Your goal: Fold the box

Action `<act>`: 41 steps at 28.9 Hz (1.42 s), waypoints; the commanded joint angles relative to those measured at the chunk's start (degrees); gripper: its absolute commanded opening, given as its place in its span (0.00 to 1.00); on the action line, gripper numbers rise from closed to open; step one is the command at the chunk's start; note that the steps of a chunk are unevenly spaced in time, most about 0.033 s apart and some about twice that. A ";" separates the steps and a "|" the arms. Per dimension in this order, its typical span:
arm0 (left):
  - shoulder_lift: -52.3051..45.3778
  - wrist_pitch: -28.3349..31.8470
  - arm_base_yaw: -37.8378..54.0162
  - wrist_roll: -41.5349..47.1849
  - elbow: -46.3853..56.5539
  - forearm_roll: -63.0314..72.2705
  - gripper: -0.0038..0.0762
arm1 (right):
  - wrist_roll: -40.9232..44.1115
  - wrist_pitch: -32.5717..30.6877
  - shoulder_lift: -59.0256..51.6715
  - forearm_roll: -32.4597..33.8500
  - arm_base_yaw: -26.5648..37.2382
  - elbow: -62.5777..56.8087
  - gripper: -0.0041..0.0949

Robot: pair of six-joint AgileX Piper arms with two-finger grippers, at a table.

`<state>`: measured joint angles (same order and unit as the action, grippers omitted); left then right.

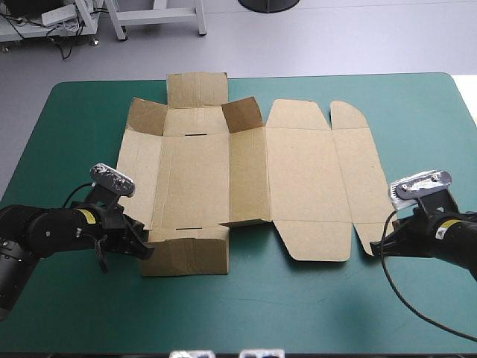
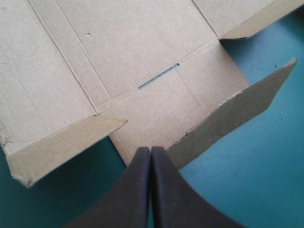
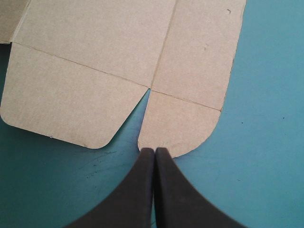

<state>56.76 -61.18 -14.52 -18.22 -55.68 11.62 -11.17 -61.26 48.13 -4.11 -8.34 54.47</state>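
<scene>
Found box (image 1: 298, 164) spread across centre of worktop (image 1: 298, 313), teal-green cover showing all round. Noted R half lying flat: lid panel (image 1: 298, 175) w/ rounded tabs at far and near edges. Noted L half partly formed: corner flaps (image 1: 242, 113) at far side standing up, inner wall (image 1: 250, 175) apparently tilted up along mid-line, near flap (image 1: 186, 257) lifted off cover. Logged slot (image 2: 159, 77) cut in crease ahead of L gripper (image 1: 145, 250), cover visible through it. Located L gripper at box's near-L corner, just beside near flap; jaws closed to a point, gripping nothing. In L wrist view, tips line up with edge of board; contact not determinable. Located R gripper (image 1: 375, 246) at box's near-R corner; jaws likewise closed, empty. In R wrist view, tips line up with rim of small rounded tab (image 3: 178, 126); touching or not, cannot tell. Confirmed grippers well apart, one at each end of box.
</scene>
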 commanded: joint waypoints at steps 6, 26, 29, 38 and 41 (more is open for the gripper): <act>-0.76 2.49 -0.31 0.22 -1.54 0.63 0.04 | -0.33 2.43 -0.31 -0.18 0.09 1.94 0.02; -0.76 5.17 -0.31 2.28 -1.65 2.20 0.04 | -0.33 2.43 -0.31 -0.18 0.09 1.94 0.02; -0.76 10.46 -0.31 3.47 -2.01 2.20 0.04 | -0.33 2.43 -0.31 -0.30 0.09 1.94 0.02; 4.75 11.64 2.21 3.23 -9.70 1.03 0.05 | -0.44 4.09 -0.31 -0.62 0.09 1.94 0.02; 9.48 9.01 6.26 1.47 -14.03 1.85 0.06 | -0.44 4.09 -0.31 -0.71 0.09 1.94 0.02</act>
<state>63.69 -52.85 -11.07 -15.87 -64.89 11.77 -11.17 -60.20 48.13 -4.51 -8.34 54.47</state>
